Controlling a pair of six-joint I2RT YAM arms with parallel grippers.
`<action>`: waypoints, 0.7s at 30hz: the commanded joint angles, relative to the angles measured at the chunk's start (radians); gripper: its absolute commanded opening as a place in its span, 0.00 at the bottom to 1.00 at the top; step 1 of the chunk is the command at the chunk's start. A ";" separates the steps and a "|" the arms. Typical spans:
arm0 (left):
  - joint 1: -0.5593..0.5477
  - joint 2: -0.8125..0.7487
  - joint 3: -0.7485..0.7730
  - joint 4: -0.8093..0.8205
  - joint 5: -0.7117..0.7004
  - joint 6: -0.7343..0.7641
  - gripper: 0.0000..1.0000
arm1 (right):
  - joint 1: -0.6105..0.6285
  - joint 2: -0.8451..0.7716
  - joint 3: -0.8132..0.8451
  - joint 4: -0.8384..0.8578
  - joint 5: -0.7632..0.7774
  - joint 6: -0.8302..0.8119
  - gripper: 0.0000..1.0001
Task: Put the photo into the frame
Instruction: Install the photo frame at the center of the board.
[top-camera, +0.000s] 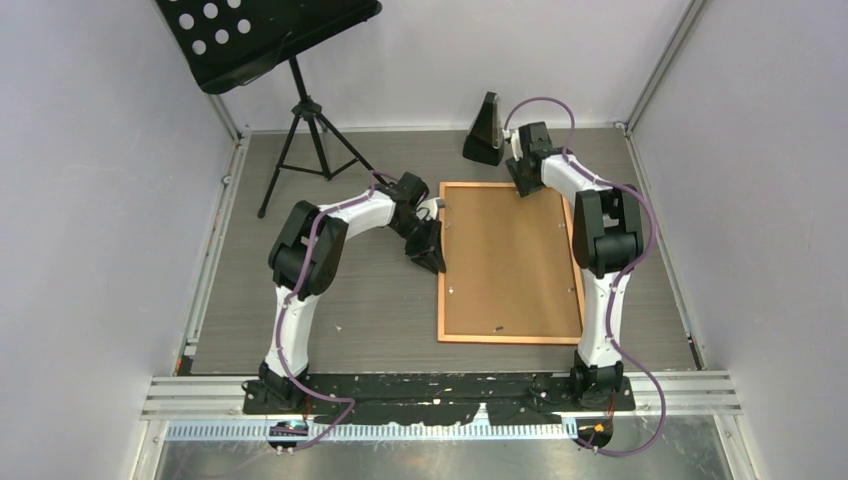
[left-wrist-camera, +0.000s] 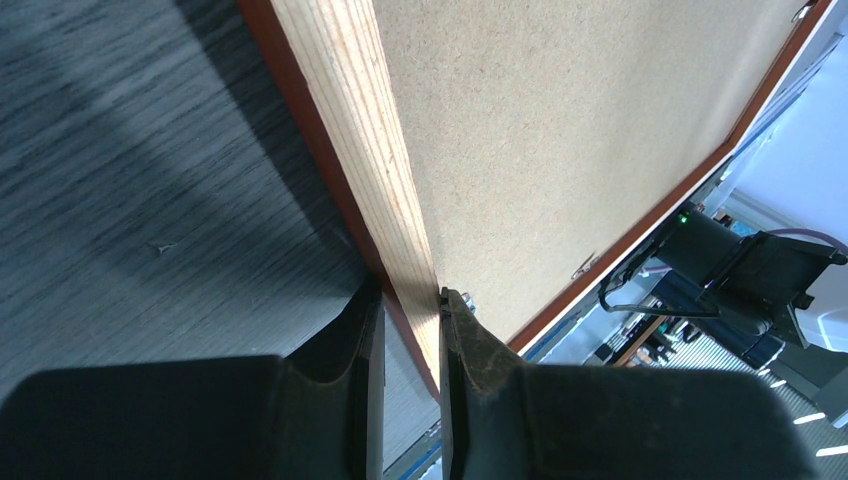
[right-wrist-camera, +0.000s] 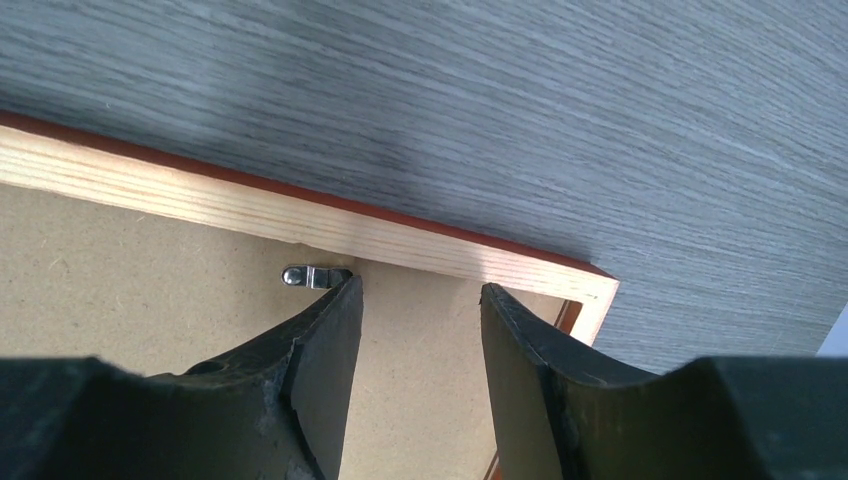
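The copper-orange frame (top-camera: 441, 300) lies face down on the grey table, filled by a plain brown backing board (top-camera: 510, 260). The photo is not in view. My left gripper (top-camera: 430, 255) is at the frame's left rail; in the left wrist view its jaws (left-wrist-camera: 410, 300) straddle the pale wood rail (left-wrist-camera: 350, 130) and close on it. My right gripper (top-camera: 522, 180) is at the frame's far edge. In the right wrist view it (right-wrist-camera: 420, 290) is open over the backing board (right-wrist-camera: 120, 300), just inside the rail (right-wrist-camera: 200, 200), its left finger touching a small metal clip (right-wrist-camera: 305, 276).
A black music stand (top-camera: 270, 40) on a tripod stands at the back left. A dark wedge-shaped object (top-camera: 486, 130) stands just beyond the frame's far edge. Walls enclose the table on three sides.
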 joint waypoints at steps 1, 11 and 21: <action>-0.014 0.045 -0.009 -0.036 0.002 0.049 0.00 | 0.014 0.035 0.045 0.025 0.010 0.006 0.53; -0.014 0.048 -0.008 -0.038 0.007 0.049 0.00 | 0.024 0.055 0.078 0.013 -0.007 0.028 0.53; -0.014 0.052 -0.006 -0.039 0.010 0.049 0.00 | 0.039 0.057 0.080 0.008 -0.042 0.041 0.53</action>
